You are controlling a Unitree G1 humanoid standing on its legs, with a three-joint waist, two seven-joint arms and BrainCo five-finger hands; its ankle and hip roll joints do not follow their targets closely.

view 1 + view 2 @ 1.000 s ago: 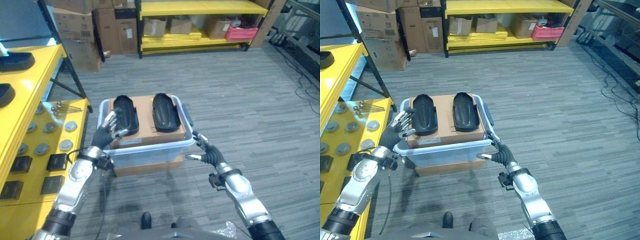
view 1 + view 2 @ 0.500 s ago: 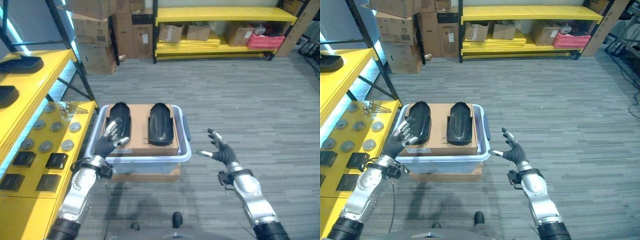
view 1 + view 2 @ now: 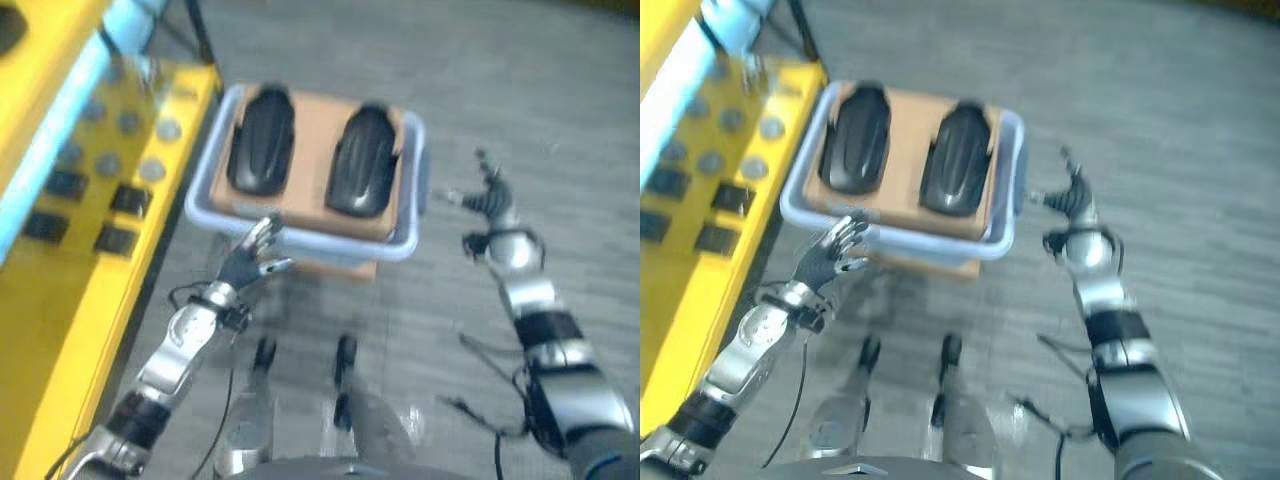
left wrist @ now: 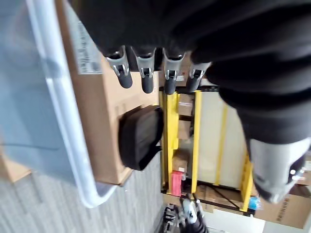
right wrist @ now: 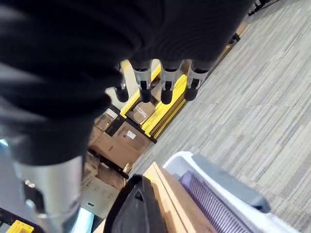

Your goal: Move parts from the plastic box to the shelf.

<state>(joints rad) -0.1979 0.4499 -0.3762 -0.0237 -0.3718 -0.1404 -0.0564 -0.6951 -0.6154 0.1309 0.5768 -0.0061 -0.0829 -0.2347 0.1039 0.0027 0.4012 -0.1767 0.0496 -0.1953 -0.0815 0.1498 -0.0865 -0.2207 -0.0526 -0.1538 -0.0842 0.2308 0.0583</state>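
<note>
Parts [image 3: 262,154] wait ahead of us: two dark moulded shells lie side by side on a cardboard sheet [image 3: 312,160] in the plastic box [image 3: 300,245], just past our left hand [image 3: 252,265], whose straight, spread fingers hover at the box's near rim, while our right hand [image 3: 489,195] hangs beside the box's right side, fingers also straight and empty. We judge each shell stiff, light and smooth enough to slip, though the blurred head views leave this uncertain, so we would pinch the nearer one [image 3: 854,139] across its narrow width, thumb against fingers, before carrying it to the yellow shelf [image 3: 60,190] beyond our left hand.
</note>
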